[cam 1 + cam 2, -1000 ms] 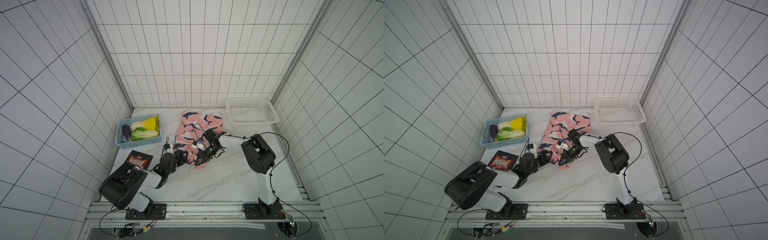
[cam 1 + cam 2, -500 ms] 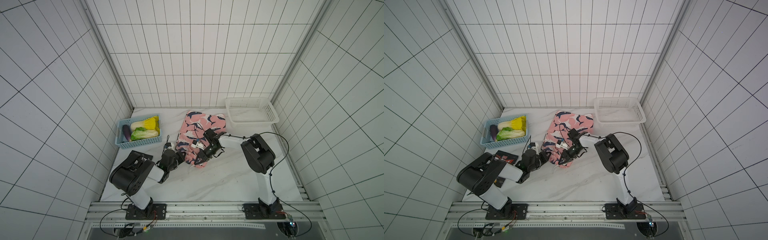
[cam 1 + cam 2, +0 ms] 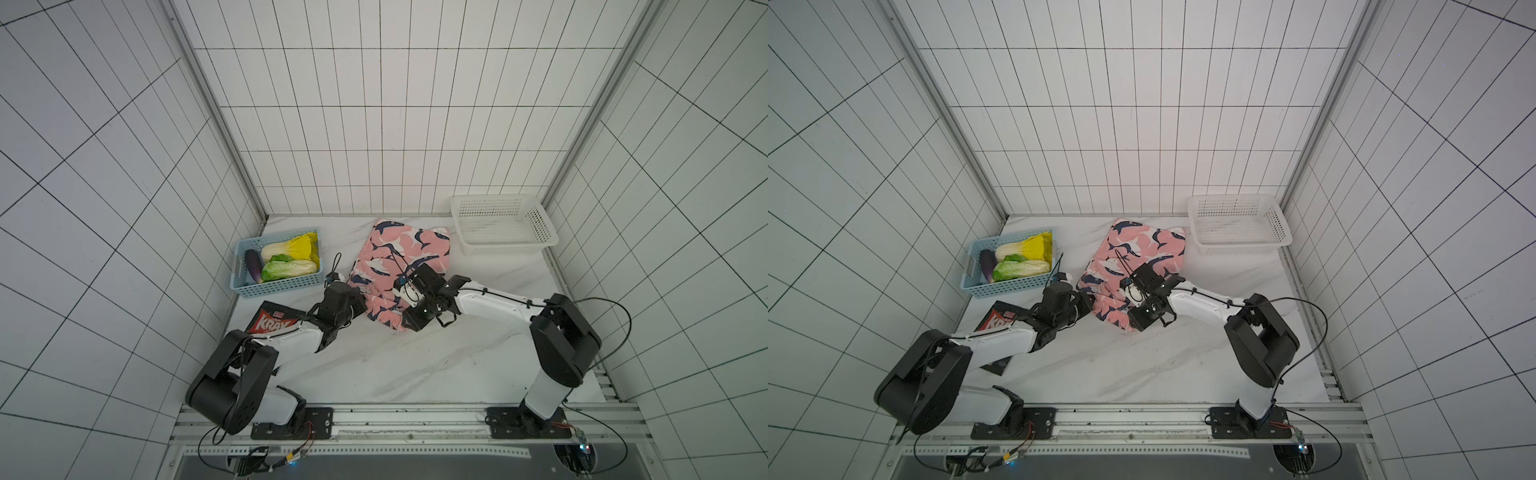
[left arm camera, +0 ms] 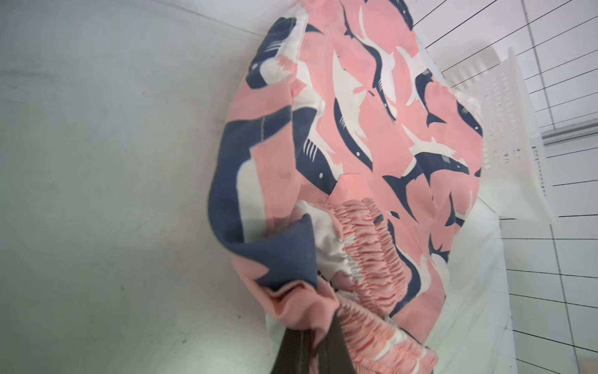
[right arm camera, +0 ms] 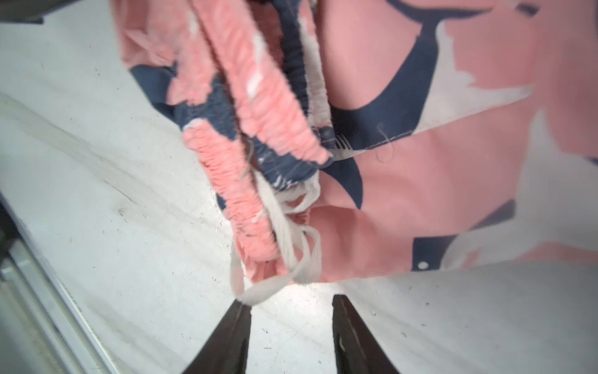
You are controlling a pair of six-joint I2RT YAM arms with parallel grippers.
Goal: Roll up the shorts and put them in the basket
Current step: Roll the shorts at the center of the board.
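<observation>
White marble tabletop (image 3: 415, 353), pink shark-print fabric shorts (image 3: 403, 253) seemingly barely rolled: left gripper (image 4: 318, 330) pinches the waistband (image 4: 365, 327); right gripper (image 5: 290, 302), parted and empty, needs a matching hold.

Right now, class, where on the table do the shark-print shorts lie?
In both top views the shorts lie centrally, toward the back wall, between the blue basket on the robot's left and the white basket on its right.
</observation>
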